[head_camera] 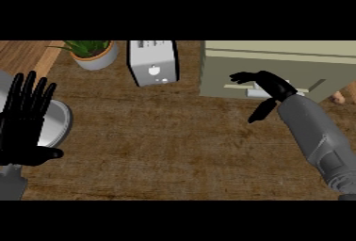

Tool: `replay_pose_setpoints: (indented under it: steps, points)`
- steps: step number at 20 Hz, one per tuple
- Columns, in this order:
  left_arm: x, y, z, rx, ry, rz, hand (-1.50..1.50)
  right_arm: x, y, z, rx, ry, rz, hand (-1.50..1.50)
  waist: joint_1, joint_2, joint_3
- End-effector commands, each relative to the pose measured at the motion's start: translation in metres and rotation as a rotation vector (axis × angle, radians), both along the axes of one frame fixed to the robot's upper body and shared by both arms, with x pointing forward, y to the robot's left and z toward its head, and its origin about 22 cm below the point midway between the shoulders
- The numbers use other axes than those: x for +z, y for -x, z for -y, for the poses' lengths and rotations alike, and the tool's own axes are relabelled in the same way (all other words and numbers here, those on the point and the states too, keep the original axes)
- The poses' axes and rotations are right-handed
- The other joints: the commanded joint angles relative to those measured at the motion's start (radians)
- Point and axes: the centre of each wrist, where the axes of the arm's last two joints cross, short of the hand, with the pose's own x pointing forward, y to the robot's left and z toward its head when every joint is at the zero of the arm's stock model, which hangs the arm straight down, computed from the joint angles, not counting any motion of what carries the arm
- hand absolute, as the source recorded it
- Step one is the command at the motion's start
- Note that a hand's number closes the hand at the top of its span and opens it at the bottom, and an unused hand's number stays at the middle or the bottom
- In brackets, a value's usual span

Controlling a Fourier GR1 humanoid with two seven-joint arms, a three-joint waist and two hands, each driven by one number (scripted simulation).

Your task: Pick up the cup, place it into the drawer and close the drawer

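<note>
- Drawer (278, 89) front sits on the beige cabinet (278, 56), far right, right hand (268, 84) touching it, fingers loosely spread, holding nothing.
- Left hand (26, 117) rests open at the left edge, fingers up, over a grey plate (59, 123).
- Cup cannot be seen.

Rough brown counter (173, 150), prob. matt.

No readable text or labels

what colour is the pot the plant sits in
Light grey, with green leaves above it: the plant pot shows at the head view's upper left.
</note>
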Motion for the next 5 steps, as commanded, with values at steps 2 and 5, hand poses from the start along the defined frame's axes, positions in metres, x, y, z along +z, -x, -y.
replay_pose_setpoints:
  steps: [2, 5]
  points:
    - [-0.002, -0.002, 0.005, 0.003, -0.010, 0.005, -1.50, 0.029, -0.014, 0.008, -0.126, 0.033, 0.042, -1.50, 0.024, 0.028, 0.008]
    - [-0.001, -0.003, 0.005, -0.004, -0.033, 0.011, -1.50, 0.030, -0.009, 0.034, -0.120, 0.031, 0.039, -1.50, 0.018, 0.027, 0.008]
